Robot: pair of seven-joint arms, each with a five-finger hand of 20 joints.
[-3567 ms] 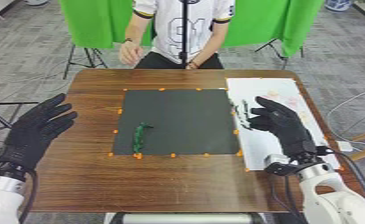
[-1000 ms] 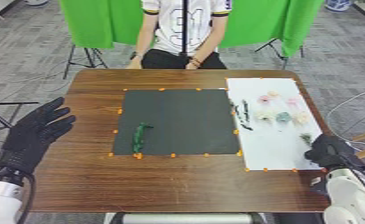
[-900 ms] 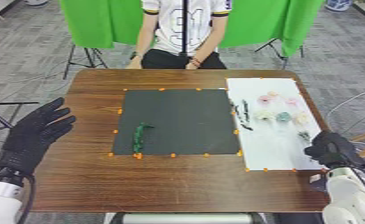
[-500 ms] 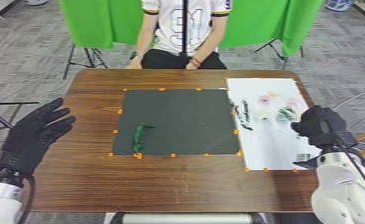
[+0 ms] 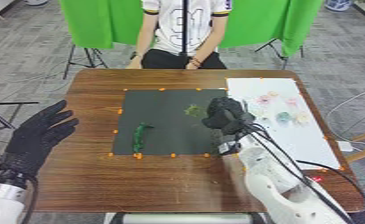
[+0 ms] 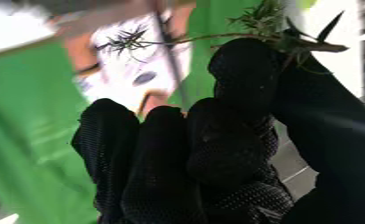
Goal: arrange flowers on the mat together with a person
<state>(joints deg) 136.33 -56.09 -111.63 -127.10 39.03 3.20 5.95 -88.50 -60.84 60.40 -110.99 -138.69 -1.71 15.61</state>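
Placing the leafy sprig [image 5: 194, 111] well called for a low, gentle release; the right hand [image 5: 225, 120] pinched it between thumb and finger, apparently above the dark mat [image 5: 183, 142]. The green stem [image 5: 139, 137] lay there to avoid, flowers [image 5: 283, 118] dotted the white sheet [image 5: 294, 150], and the left hand [image 5: 38, 132] hung relaxed aside.

Green stem [image 5: 139, 137] on mat [image 5: 170, 102], sprig [image 5: 194, 110] held, pastel flowers [image 5: 283, 117] on paper [image 5: 294, 147].

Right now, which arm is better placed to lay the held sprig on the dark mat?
Right, I'd judge: the right robot hand pinches the green sprig over the dark mat. The left robot hand is open and empty, left of the mat.
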